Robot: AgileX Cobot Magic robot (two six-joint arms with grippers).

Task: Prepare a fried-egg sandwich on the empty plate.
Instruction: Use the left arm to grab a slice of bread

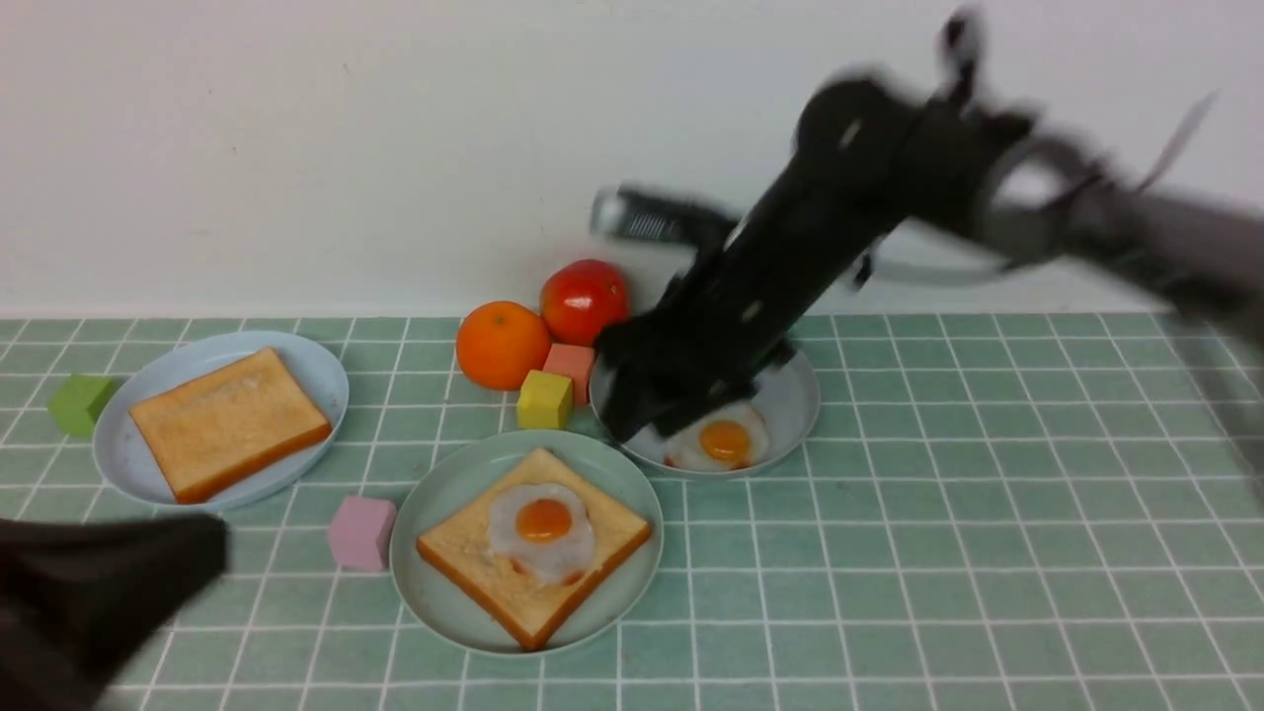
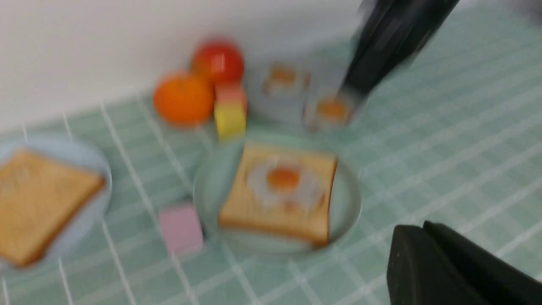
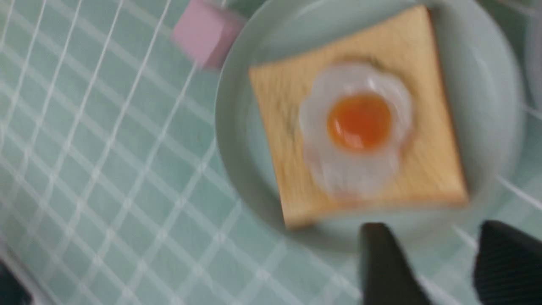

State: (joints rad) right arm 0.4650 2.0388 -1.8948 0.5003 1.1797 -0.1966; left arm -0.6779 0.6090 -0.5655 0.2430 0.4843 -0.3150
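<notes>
The empty plate (image 1: 444, 494), pale mint green, lies front centre and carries a toast slice (image 1: 474, 553) with a fried egg (image 1: 543, 528) on top. A second toast slice (image 1: 229, 423) rests on the pale blue plate (image 1: 316, 375) at the left. My right gripper (image 1: 647, 425) hangs blurred over the grey plate (image 1: 790, 395), beside another fried egg (image 1: 726, 439). In the right wrist view this gripper (image 3: 434, 228) is open and empty, just off the egg-topped toast (image 3: 279, 127). My left gripper (image 2: 413, 231) is shut and empty, raised at the front left (image 1: 212, 553).
An orange (image 1: 502, 344) and a tomato (image 1: 583, 299) stand near the back wall, with a yellow cube (image 1: 544, 399) and a salmon cube (image 1: 573, 363) in front of them. A pink cube (image 1: 361, 532) sits left of the mint plate. A green cube (image 1: 79, 403) lies far left.
</notes>
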